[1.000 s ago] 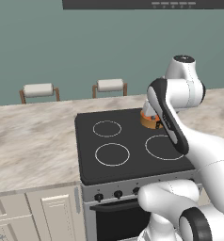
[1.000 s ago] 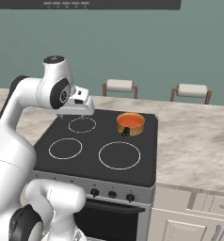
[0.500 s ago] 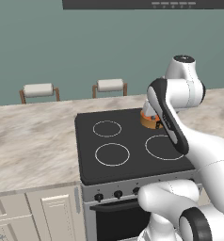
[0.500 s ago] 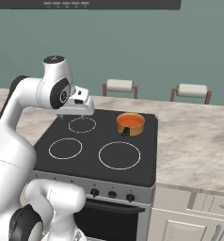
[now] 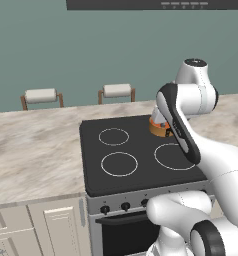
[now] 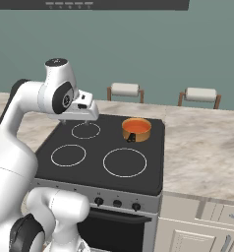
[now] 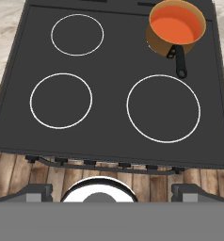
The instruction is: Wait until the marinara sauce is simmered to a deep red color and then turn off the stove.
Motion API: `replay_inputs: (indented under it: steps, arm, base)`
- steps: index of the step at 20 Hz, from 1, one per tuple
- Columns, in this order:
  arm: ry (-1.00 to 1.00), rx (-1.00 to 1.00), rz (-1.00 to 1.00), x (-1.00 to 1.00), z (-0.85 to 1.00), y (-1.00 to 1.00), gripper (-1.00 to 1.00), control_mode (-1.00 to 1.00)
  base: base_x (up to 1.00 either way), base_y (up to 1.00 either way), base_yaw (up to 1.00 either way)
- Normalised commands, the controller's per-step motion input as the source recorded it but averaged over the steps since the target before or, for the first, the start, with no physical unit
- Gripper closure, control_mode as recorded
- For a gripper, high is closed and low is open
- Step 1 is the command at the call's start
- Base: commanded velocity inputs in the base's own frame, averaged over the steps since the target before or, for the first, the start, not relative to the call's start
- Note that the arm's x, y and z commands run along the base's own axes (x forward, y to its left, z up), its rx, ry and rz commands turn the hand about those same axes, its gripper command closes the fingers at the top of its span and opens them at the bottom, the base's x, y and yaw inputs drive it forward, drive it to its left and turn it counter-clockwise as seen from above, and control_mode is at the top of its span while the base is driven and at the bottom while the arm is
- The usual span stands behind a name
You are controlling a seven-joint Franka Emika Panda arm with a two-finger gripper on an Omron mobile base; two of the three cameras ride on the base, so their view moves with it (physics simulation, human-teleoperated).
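Sauce, an orange-red smooth disc of marinara (image 7: pixel 174 24), sat inside a small round copper-orange pot (image 6: pixel 136 129) with a short dark handle, on the far right ring of the black glass four-ring stove (image 7: pixel 109 122). Looked orange rather than deep red, so judged waiting not finished. Row of small black knobs (image 6: pixel 117 202) on the steel front untouched; switch-off left to do. White arm's two-finger gripper (image 7: pixel 112 193) hung high over the cooktop, fingers spread wide, holding nothing, well apart from pot and knobs.
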Motion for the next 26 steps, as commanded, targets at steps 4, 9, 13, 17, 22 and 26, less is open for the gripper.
replay_inputs:
  steps: [4, 9, 13, 17, 22, 26]
  arm:
    - [0.00, 0.00, 0.00, 0.00, 0.00, 0.00, -1.00, -1.00]
    - [0.00, 0.00, 0.00, 0.00, 0.00, 0.00, -1.00, -1.00]
    - [0.00, 0.00, 0.00, 0.00, 0.00, 0.00, -1.00, -1.00]
    - [0.00, 0.00, 0.00, 0.00, 0.00, 0.00, -1.00, -1.00]
    - [0.00, 0.00, 0.00, 0.00, 0.00, 0.00, -1.00, -1.00]
    - [0.00, 0.00, 0.00, 0.00, 0.00, 0.00, -1.00, -1.00]
  base:
    - [0.00, 0.00, 0.00]
    - [0.00, 0.00, 0.00]
    - [0.00, 0.00, 0.00]
    - [0.00, 0.00, 0.00]
    - [0.00, 0.00, 0.00]
    - [0.00, 0.00, 0.00]
